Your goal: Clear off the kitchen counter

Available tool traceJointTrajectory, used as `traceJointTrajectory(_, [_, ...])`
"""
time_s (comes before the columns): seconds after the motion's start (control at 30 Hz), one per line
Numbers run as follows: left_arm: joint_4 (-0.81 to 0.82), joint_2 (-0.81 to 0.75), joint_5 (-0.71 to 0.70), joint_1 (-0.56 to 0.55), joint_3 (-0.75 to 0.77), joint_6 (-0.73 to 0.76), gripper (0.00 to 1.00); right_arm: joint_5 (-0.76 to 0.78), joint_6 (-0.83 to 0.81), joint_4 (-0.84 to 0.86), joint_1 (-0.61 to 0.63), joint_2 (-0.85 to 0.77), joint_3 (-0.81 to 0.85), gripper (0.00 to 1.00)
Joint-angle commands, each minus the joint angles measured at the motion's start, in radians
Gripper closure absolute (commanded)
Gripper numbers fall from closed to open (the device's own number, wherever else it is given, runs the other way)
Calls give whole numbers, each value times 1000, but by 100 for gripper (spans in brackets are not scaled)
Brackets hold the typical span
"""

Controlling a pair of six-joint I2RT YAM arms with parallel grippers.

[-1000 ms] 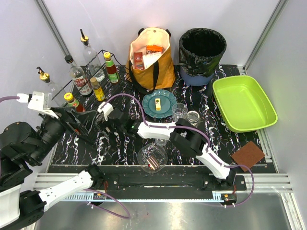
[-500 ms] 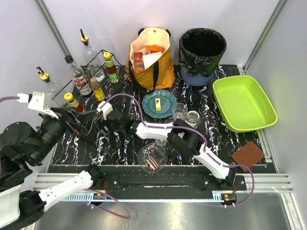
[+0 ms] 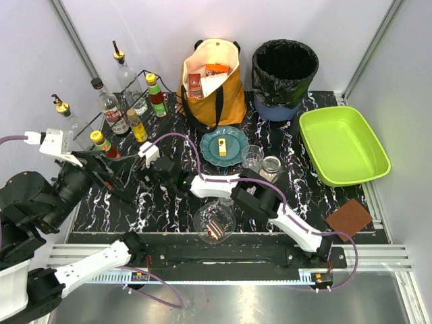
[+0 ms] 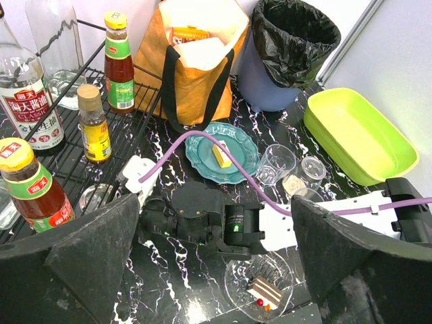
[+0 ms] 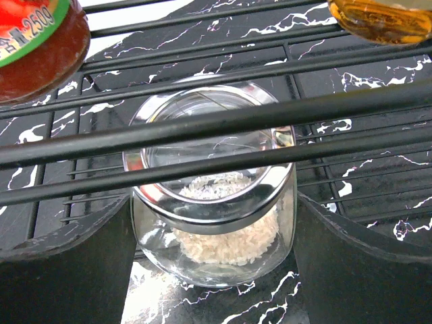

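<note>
Overhead view of a black, white-veined bench point(image 3: 155, 206) spanning the whole scene, arm bases at its near edge. At far left, a black wire rack point(image 3: 128, 145) loaded with sauce and oil bottles. At the back, an orange tote bag point(image 3: 212, 81) beside a black-lined bin point(image 3: 285, 67). At far right, a lime-green tray point(image 3: 343, 145), and a brown pad point(image 3: 348, 218) near the front right corner. Mid-bench, a teal plate point(image 3: 209, 150) carrying a small yellow piece, with a clear tumbler point(image 3: 252, 157) and a shorter glass point(image 3: 271, 165) just beside it. Nearer the front, a glass bowl point(image 3: 214, 223) with something brown inside.

Right tool point(image 5: 214, 223): stretched across to the left, low under the rack's bars, fingers spread wide on either side of an upright glass jar point(image 5: 209, 192) partly filled with rice. Cannot tell whether the pads touch the glass.

Left tool point(image 4: 216, 209): raised near the rack's front, fingers wide apart, gripping nothing, looking down on the right arm's wrist.
</note>
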Motion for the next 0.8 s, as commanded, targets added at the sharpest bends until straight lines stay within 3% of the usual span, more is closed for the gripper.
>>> traceJointTrajectory(0.0, [16,19,-17,0,16,4,1,26,20,81,11,20,22,25])
traceJointTrajectory(0.17, [16,21,-18,1,14,4,1,37,28,72,13,6,14,11])
traceJointTrajectory(0.23, [16,22,-20,0,13,4,1,43,42,84,13,-10,-1,0])
traceJointTrajectory(0.77, [17,4,-18,1,-9,5,1,86,24,182,22,-118,-118,0])
